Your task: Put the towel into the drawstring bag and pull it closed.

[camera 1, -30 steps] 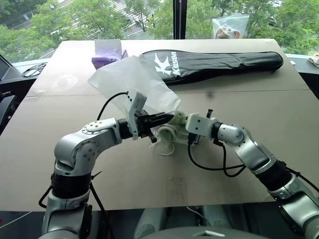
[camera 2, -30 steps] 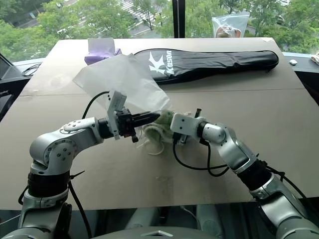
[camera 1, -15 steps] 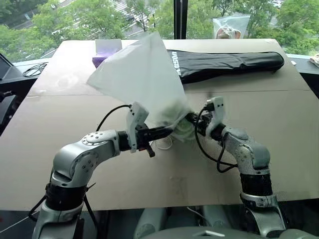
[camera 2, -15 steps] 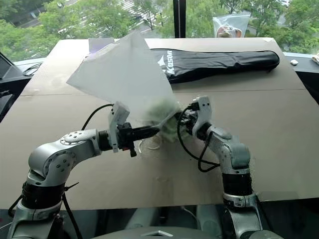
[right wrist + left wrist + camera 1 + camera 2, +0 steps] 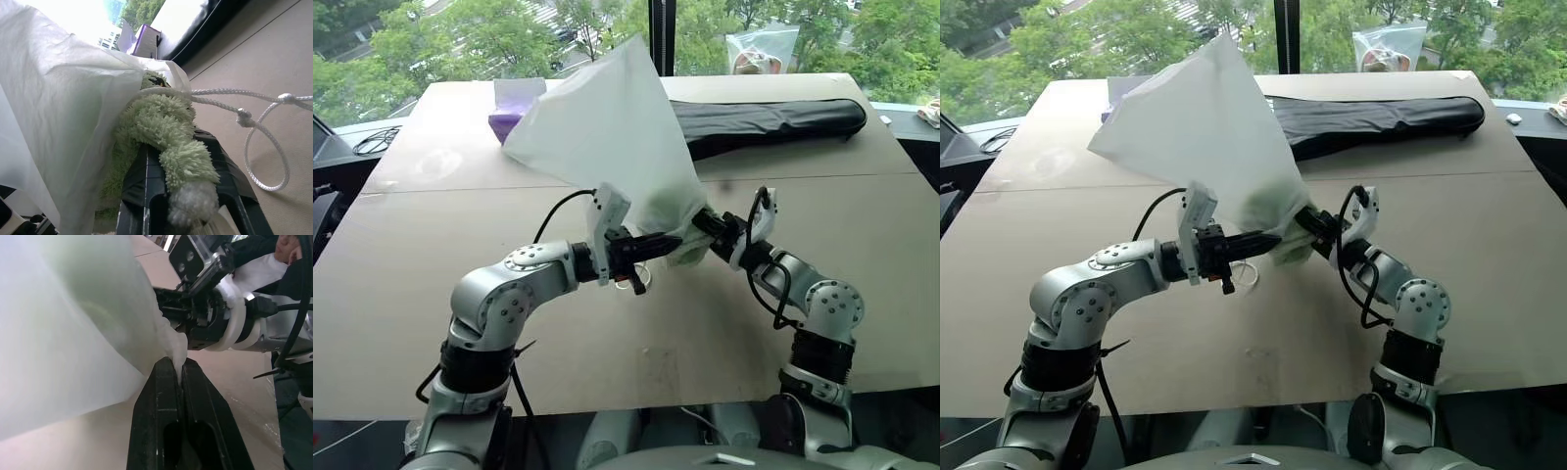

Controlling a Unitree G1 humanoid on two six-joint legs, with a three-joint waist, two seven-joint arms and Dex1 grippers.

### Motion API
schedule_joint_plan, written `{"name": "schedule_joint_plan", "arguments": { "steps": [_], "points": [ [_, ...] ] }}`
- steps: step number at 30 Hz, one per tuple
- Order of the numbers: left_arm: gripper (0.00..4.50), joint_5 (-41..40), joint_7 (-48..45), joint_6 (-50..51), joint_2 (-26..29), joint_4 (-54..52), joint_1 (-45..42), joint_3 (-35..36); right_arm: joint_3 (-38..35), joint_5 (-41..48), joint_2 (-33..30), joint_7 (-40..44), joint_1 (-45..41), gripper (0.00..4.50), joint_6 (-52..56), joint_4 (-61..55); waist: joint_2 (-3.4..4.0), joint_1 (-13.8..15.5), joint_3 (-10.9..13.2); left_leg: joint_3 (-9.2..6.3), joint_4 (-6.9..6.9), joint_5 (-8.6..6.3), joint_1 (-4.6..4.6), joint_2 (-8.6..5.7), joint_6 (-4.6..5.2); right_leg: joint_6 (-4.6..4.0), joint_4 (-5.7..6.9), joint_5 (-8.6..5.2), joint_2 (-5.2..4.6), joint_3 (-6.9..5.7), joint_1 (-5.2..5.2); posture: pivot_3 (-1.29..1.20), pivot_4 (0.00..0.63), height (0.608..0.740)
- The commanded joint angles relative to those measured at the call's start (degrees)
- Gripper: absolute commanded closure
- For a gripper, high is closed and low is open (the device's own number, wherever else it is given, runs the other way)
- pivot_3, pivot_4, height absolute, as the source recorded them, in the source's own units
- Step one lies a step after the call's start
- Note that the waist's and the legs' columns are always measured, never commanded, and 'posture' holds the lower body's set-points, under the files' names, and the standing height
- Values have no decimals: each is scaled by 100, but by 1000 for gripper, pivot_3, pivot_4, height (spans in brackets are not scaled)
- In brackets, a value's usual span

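Note:
The translucent white drawstring bag [image 5: 607, 137] stands tilted up off the table, its mouth low between my two grippers. My left gripper [image 5: 668, 241] is shut on the bag's rim [image 5: 177, 345]. The fluffy light green towel [image 5: 159, 125] lies half inside the bag's mouth, and my right gripper [image 5: 701, 224] is shut on its outer end. Through the fabric the towel shows as a green patch [image 5: 1268, 208]. The white cord [image 5: 259, 142] hangs loose from the rim in a knotted loop, down to the table.
A long black racket cover [image 5: 773, 119] lies across the back of the brown table [image 5: 431, 255]. A purple tissue box [image 5: 509, 103] sits behind the bag, a clear plastic bag [image 5: 759, 49] at the far edge. Black cables [image 5: 372, 142] lie off the left side.
My right wrist has rolled over and the arm has folded in, carrying the towel off the table into the bag's mouth. The bag has swung more upright. My left gripper shifted slightly right.

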Motion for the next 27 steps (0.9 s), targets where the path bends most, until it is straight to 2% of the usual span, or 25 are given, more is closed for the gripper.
{"name": "schedule_joint_plan", "arguments": {
  "steps": [1,3,5,9,11,13,15,18,21,24,27],
  "points": [
    [4500,-94,68,6,-165,-65,-200,-43,302,570,584,-169,-348,4479,-113,55,1,-29,0,2,0,0,1,0,0,0,2,0,0,2,-1,0,150,740],
    [4500,-30,-25,-45,-8,-12,-234,85,508,570,344,-125,-208,4479,-98,-31,1,-74,0,1,0,0,0,3,0,0,3,0,3,2,-3,0,150,740],
    [4500,134,-157,-176,269,198,-290,238,961,236,-210,104,34,4479,-64,-298,2,-120,-1,1,-2,0,0,5,0,0,3,0,5,2,-5,0,150,740],
    [4500,1057,-510,-1057,875,620,-389,6,2690,-1446,-1848,858,396,4479,-805,-850,7,-95,-3,5,-1,0,-4,3,1,1,-1,-1,7,5,-17,0,150,740],
    [4500,1432,-682,-1446,1050,708,-387,-198,3282,-2038,-2407,1192,393,4479,-1246,-939,8,-73,-2,4,1,0,-7,0,1,1,-4,-1,6,4,-18,0,150,740],
    [4500,1540,-714,-1556,1024,800,-390,-216,3951,-2753,-3046,1600,188,4479,-1711,-985,8,-57,-2,5,0,0,-9,0,1,2,-4,0,3,5,-20,0,150,740],
    [4500,1552,-672,-1573,915,871,-358,-156,4348,-3259,-3391,1907,14,4479,-2145,-921,7,-59,-2,3,-1,0,-9,0,1,2,-3,0,3,4,-22,0,150,740],
    [4500,1134,-429,-1256,495,1092,-377,287,4364,-3368,-3422,2323,-80,4479,-2564,-870,2,-43,-3,-3,-1,0,-12,2,1,2,-3,-1,2,-4,-20,0,150,740],
    [4500,1012,-344,-902,476,1167,-355,457,3706,-2615,-2966,2417,-31,4479,-2181,-982,-2,-64,-1,-4,1,0,-15,3,0,2,-4,-1,2,-4,-16,0,150,740],
    [4500,413,-479,-413,494,931,-228,742,2748,-1612,-2171,1818,-85,4479,-1257,-842,-2,-74,-1,-4,0,0,-15,4,0,2,-4,0,3,-4,-14,0,150,740],
    [4500,86,-427,-160,502,769,-142,960,1981,-963,-1459,1150,-199,4479,-783,-639,-3,-65,-2,-5,2,0,-14,4,0,2,-4,0,2,-4,-13,0,150,740]
  ]
}}
